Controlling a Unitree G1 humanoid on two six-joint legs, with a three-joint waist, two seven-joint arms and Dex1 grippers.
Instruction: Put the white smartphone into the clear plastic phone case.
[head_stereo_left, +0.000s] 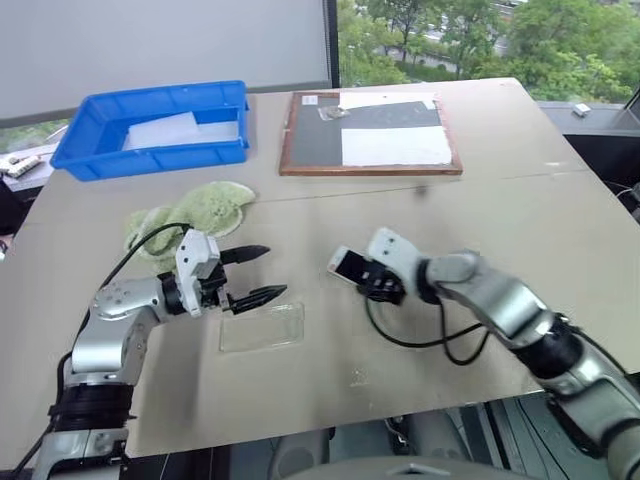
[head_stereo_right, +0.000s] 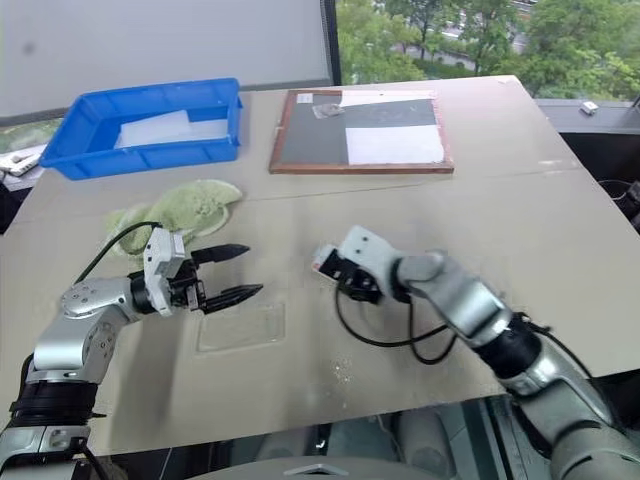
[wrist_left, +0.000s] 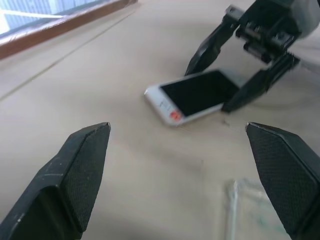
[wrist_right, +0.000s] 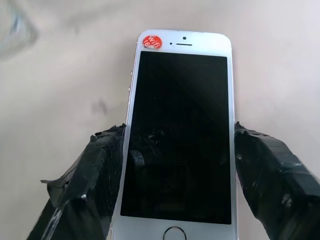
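The white smartphone (wrist_right: 180, 140) has a dark screen, a red sticker by its earpiece and a round home button. It sits near the middle of the table (head_stereo_left: 480, 230), screen up. My right gripper (wrist_right: 177, 135) is shut on it, a black pad against each long edge. The same phone (head_stereo_left: 348, 264) is in the head views, left of my right gripper (head_stereo_left: 366, 274). The clear plastic phone case (head_stereo_left: 262, 328) lies flat on the table, nearer the front edge. My left gripper (head_stereo_left: 270, 272) hovers open just above the case's far edge, pointing at the phone (wrist_left: 192, 95).
A blue bin (head_stereo_left: 75, 150) holding a white frosted sheet (head_stereo_left: 165, 130) stands at the back left. A green cloth (head_stereo_left: 195, 210) lies behind my left arm. A wood-framed dark board (head_stereo_left: 370, 132) sits at the back centre. A black cable (head_stereo_left: 420, 342) loops under my right wrist.
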